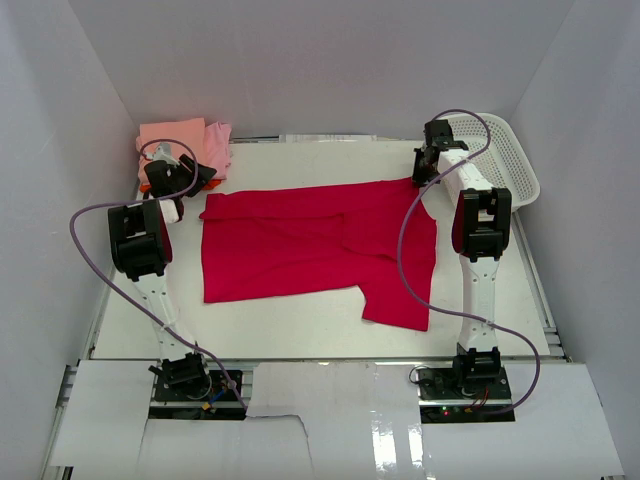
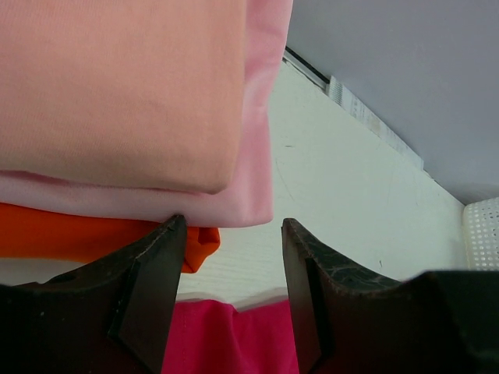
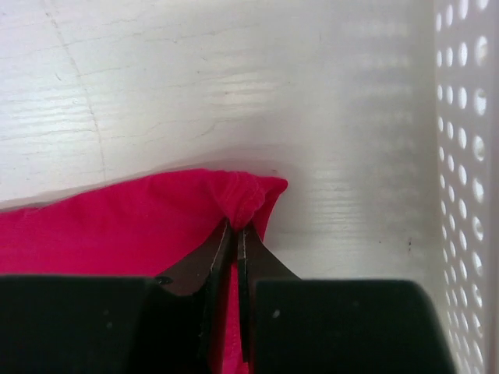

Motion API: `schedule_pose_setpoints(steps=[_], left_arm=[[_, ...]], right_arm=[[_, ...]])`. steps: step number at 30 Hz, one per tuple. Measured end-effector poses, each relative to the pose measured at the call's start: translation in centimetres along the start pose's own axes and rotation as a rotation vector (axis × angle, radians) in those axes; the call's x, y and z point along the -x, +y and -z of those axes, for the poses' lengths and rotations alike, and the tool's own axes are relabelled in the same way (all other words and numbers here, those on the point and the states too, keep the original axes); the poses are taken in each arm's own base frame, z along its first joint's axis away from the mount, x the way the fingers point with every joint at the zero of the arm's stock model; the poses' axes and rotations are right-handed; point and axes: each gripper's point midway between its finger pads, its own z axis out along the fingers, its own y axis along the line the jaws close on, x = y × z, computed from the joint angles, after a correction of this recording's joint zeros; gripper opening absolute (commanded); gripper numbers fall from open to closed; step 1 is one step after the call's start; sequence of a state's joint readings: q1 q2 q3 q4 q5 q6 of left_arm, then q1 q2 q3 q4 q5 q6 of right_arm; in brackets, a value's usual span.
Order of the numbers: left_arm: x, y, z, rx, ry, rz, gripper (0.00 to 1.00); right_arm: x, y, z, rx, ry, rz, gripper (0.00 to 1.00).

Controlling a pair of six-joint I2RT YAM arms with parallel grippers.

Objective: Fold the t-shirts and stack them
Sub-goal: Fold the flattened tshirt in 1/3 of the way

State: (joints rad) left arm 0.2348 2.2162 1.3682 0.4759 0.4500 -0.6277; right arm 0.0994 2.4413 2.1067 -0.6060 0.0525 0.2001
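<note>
A large crimson-red t-shirt [image 1: 310, 245] lies spread flat across the middle of the table. My right gripper [image 1: 418, 178] is at the shirt's far right corner, shut on the bunched hem [image 3: 243, 195]; in the right wrist view the gripper [image 3: 236, 226] pinches red cloth [image 3: 117, 226]. My left gripper [image 1: 207, 180] stands open at the shirt's far left corner, beside the folded stack. In the left wrist view that gripper [image 2: 231, 222] has nothing between its fingers, with red cloth [image 2: 234, 343] below. The stack holds a salmon-pink shirt [image 2: 117, 86] on a light pink one [image 2: 257, 156] on an orange one [image 2: 62, 234].
A white lattice basket [image 1: 500, 150] stands tilted at the back right corner, close to my right gripper, and its wall [image 3: 468, 156] fills the right edge of the right wrist view. The folded stack [image 1: 185, 140] sits in the back left corner. Grey walls enclose the table.
</note>
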Motion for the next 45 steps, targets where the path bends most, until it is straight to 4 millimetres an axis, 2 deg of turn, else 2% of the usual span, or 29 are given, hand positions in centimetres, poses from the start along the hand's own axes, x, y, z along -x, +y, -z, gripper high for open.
schedule_pose_setpoints(steps=[9,17,25,29,39,42,45], left_arm=[[-1.1,0.3,-0.1,-0.014,0.026,0.001,0.62],[-3.3,1.6,1.0,0.002,0.093,0.008,0.61],[-3.2,1.9,3.0,0.054,0.108,-0.018,0.61],[-2.9,2.0,3.3,0.072,0.108,-0.03,0.59],[-3.7,2.6,3.6,0.102,0.15,-0.022,0.57],[-3.8,2.7,3.7,0.109,0.156,-0.025,0.48],[-3.9,2.9,3.7,0.118,0.164,-0.027,0.46]], right_arm=[[0.2,0.4,0.0,0.025,-0.003,-0.002,0.08],[0.2,0.8,0.0,0.046,-0.003,-0.002,0.08],[0.1,1.2,0.0,0.067,0.001,-0.002,0.08],[0.1,1.3,0.0,0.074,0.002,-0.002,0.08],[0.1,1.4,0.0,0.082,0.004,-0.002,0.08],[0.1,1.4,0.0,0.082,0.004,-0.002,0.08],[0.1,1.4,0.0,0.082,0.004,-0.002,0.08]])
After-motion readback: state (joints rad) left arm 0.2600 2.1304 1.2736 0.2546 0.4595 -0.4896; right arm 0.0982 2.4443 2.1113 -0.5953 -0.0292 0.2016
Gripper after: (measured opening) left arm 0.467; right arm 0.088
